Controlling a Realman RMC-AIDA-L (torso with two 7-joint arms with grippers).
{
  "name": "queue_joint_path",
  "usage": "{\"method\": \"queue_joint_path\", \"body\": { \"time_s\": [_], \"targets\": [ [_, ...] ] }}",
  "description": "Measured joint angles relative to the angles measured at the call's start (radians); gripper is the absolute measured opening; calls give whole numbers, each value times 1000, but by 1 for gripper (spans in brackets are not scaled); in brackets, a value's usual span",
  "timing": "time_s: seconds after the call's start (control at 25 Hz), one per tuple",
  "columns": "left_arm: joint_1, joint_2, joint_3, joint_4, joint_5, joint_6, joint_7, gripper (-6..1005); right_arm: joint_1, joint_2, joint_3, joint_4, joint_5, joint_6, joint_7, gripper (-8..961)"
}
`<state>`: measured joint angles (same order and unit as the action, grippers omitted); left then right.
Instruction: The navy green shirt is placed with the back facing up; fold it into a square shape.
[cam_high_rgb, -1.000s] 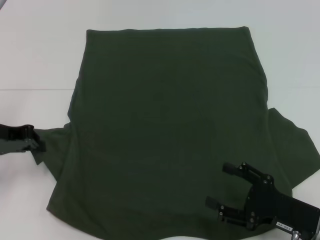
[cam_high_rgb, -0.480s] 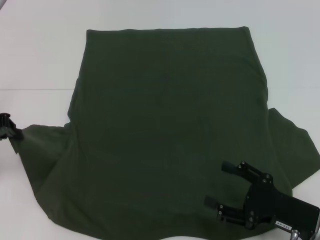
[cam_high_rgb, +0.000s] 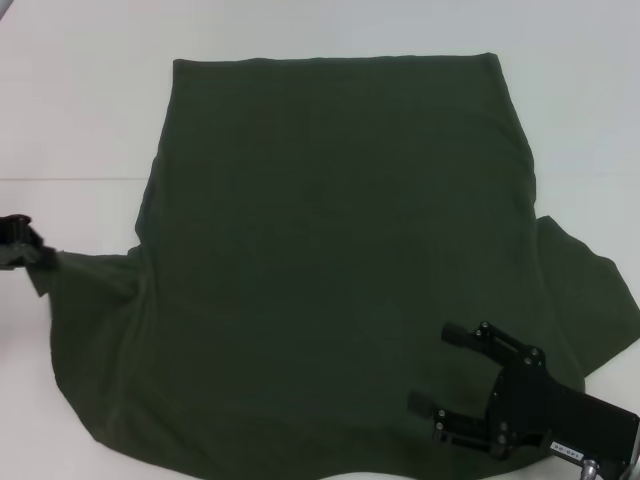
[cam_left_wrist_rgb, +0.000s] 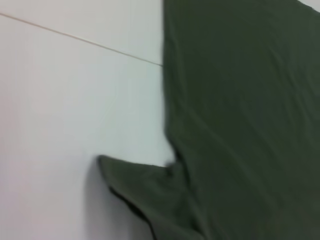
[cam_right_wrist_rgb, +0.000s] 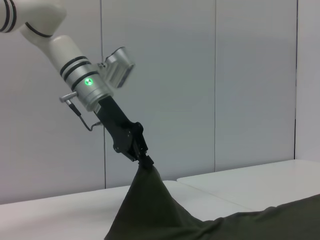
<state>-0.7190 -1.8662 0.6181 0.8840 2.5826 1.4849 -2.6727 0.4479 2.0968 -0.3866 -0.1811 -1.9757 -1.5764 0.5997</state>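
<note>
Head view: navy green shirt (cam_high_rgb: 330, 260) spread back-up on white table (cam_high_rgb: 80, 120). Left gripper (cam_high_rgb: 30, 252) clamped on left sleeve, lifting it, likely to fold inward. Right gripper (cam_high_rgb: 440, 372) apart, hovering over near-right shoulder, idle.

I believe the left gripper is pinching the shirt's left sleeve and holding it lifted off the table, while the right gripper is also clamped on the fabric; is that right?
Not quite. The left gripper does hold the navy green shirt lifted by its left sleeve, as the right wrist view shows. But the head view shows the right gripper open, its fingers spread above the cloth, gripping nothing.
</note>
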Motion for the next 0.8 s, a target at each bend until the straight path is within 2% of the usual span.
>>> {"method": "queue_joint_path", "body": {
  "time_s": [0.2, 0.36, 0.6, 0.8],
  "targets": [
    [-27, -49, 8, 57, -10, 49, 1, 11, 0, 0, 0, 1, 0, 5, 0, 931],
    [-58, -105, 24, 70, -11, 59, 10, 12, 0, 1, 0, 2, 0, 5, 0, 931],
    [-69, -184, 136, 58, -3, -3, 9, 13, 0, 2, 0, 2, 1, 3, 0, 930],
    [-59, -225, 154, 37, -6, -69, 7, 13, -2, 2, 0, 2, 1, 2, 0, 931]
  ]
}}
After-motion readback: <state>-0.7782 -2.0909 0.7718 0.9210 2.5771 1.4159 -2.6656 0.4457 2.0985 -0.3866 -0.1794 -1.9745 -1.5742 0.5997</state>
